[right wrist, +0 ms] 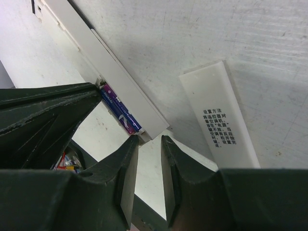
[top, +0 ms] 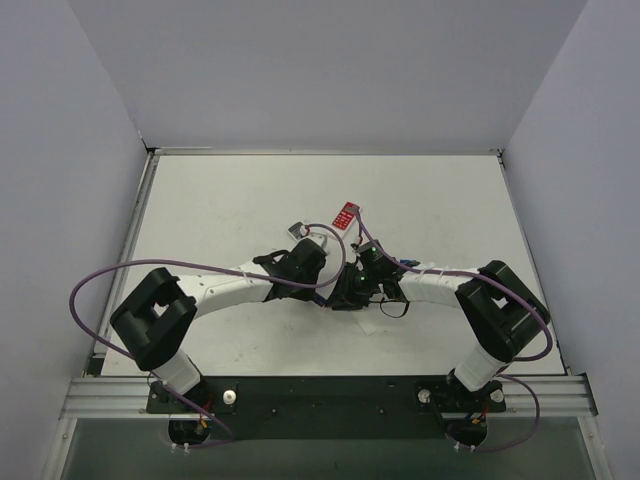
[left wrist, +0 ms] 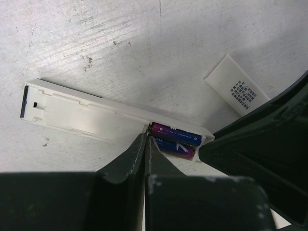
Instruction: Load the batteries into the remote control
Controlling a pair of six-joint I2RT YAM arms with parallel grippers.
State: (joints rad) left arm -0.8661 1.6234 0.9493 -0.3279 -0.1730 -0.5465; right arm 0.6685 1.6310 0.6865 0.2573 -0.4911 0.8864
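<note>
I am reading the task as close to finished. The remote control (left wrist: 86, 113) is lying back-up on the table (left wrist: 144, 43) with the compartment at one end uncovered. Two blue batteries (left wrist: 173, 134) are sitting side by side inside it, filling both slots as far as the left wrist view shows. I am not able to confirm that they are pressed fully home or turned the right way round, because the end markings are too small to read. The loose cover (right wrist: 219, 115), a white plate with printed text, is lying flat on the table beside the remote and apart from it. In my judgement, closing the compartment is the only step left, if the task counts it.

The left gripper (left wrist: 146, 142) is showing its fingers pressed together with nothing between them. Its tips are sitting at the remote's near edge, just beside the inner end of the compartment, touching or almost touching the nearer battery's end. The right gripper (right wrist: 148, 144) is showing its fingers (right wrist: 126, 168) narrowly parted, and I am seeing nothing clamped in the gap. Its tips are hanging just off the compartment end of the remote, with the two batteries visible in that view lying just beyond one finger. In the top view both arms are meeting over the middle of the table and hiding the remote.
</note>
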